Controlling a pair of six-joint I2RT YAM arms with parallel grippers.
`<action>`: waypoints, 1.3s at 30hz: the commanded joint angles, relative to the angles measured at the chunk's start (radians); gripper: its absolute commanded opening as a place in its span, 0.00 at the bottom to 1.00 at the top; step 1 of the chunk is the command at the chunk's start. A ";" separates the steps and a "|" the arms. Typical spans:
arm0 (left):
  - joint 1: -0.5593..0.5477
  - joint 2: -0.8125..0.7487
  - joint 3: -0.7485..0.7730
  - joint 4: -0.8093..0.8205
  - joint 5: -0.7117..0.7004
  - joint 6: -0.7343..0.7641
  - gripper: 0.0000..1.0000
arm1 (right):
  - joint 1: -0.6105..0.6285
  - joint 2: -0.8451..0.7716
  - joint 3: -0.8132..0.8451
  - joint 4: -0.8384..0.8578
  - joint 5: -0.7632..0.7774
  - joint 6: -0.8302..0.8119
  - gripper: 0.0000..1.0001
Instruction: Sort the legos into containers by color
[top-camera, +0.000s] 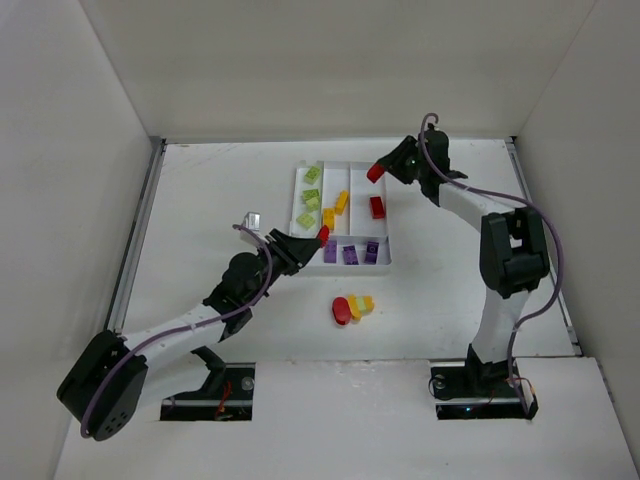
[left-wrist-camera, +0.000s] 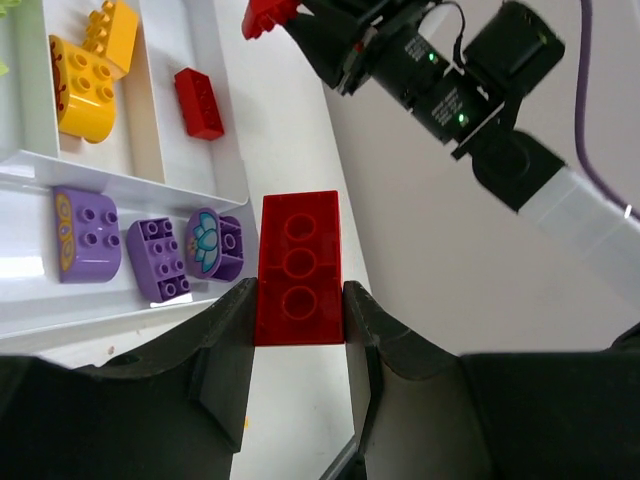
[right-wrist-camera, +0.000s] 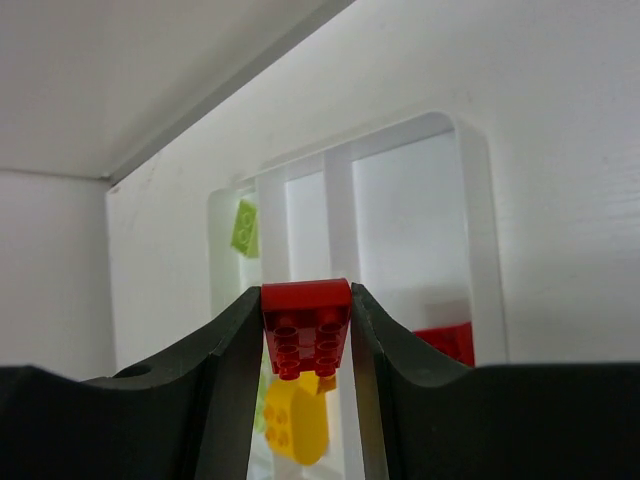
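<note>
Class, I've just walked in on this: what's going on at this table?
Two robot arms are sorting bricks by colour into a white tray. The left gripper is shut on a red brick beside the tray's near edge. The right gripper is shut on another red brick above the tray's far end. Green bricks, yellow bricks, purple bricks and one sorted red brick each have their own section. A loose red brick and yellow pieces lie on the table.

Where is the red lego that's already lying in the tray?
In the top view, the red lego lies alone in the white tray's rightmost long section, between the purple legos and the right claw.
</note>
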 joint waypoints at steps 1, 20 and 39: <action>-0.008 0.015 0.046 0.026 -0.006 0.063 0.16 | 0.015 0.068 0.120 -0.190 0.090 -0.100 0.37; -0.025 0.354 0.346 -0.099 -0.021 0.218 0.16 | 0.043 -0.106 -0.027 -0.088 0.106 -0.091 0.61; -0.074 0.955 1.124 -0.591 -0.259 0.546 0.18 | 0.227 -1.022 -0.948 0.080 0.333 0.015 0.32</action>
